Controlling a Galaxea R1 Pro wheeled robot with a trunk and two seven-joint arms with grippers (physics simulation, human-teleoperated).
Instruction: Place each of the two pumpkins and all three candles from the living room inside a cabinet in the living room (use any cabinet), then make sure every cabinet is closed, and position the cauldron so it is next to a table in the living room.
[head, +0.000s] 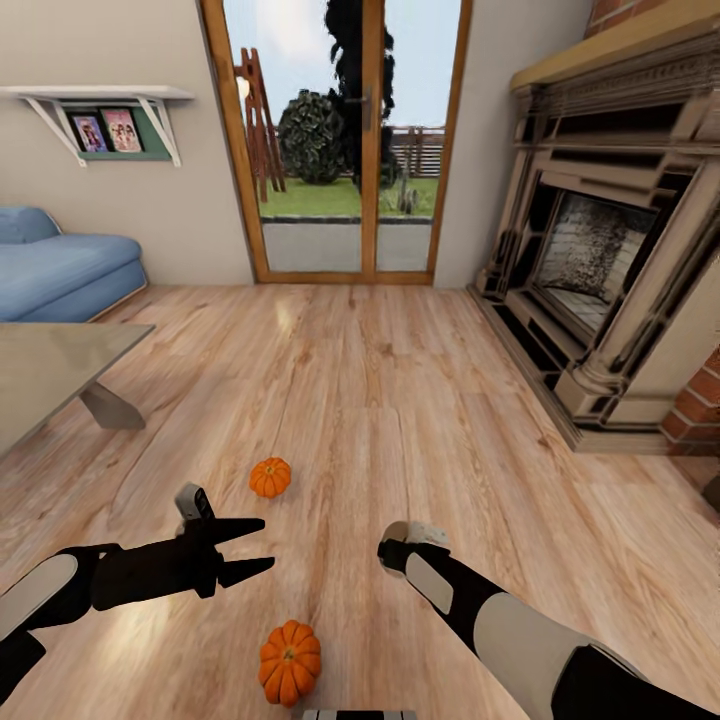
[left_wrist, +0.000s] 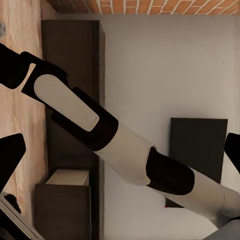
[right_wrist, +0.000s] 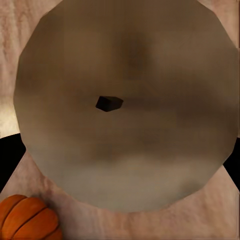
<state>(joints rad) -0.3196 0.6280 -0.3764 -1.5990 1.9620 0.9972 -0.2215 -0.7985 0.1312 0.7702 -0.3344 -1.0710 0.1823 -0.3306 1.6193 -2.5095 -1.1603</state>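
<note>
- Right wrist view puts a candle (right_wrist: 125, 105) straight in front of my right claw: a pale grey-white round top with a small dark wick (right_wrist: 109, 103) at its middle, seen end on, with dark edges of the claw at both sides of it. From this I cannot tell whether the claw is clamped on the candle or only close over it.
- Beside the candle, at the corner of that same view, I see part of an orange ribbed pumpkin (right_wrist: 27, 220) on the wood floor (right_wrist: 220, 210).
- Head view shows my right arm reaching forward over the floor (head: 400, 400), its right claw (head: 400, 548) pointing away from me and down; the fingers are hidden behind the wrist.
- Nearest pumpkin (head: 290, 662) lies on the planks close to my base, between the two arms, nearer to me than either claw.
- Farther pumpkin (head: 270, 477) lies on the floor just ahead of my left claw (head: 255, 547), apart from it and not touching.
- My left claw has its two black fingers spread apart, with nothing between them, pointing across toward the right arm.
- Left wrist view looks across at my right arm and, behind it, the dark-brown cabinet (left_wrist: 70, 70) with one drawer (left_wrist: 67, 177) showing a pale inside.
- Further out in the head view: the corner of the grey glass surface (head: 50, 365) at the left, the blue sofa (head: 60, 265) behind it, the glazed doors (head: 345, 140) ahead, and the fireplace (head: 600, 240) at the right.
</note>
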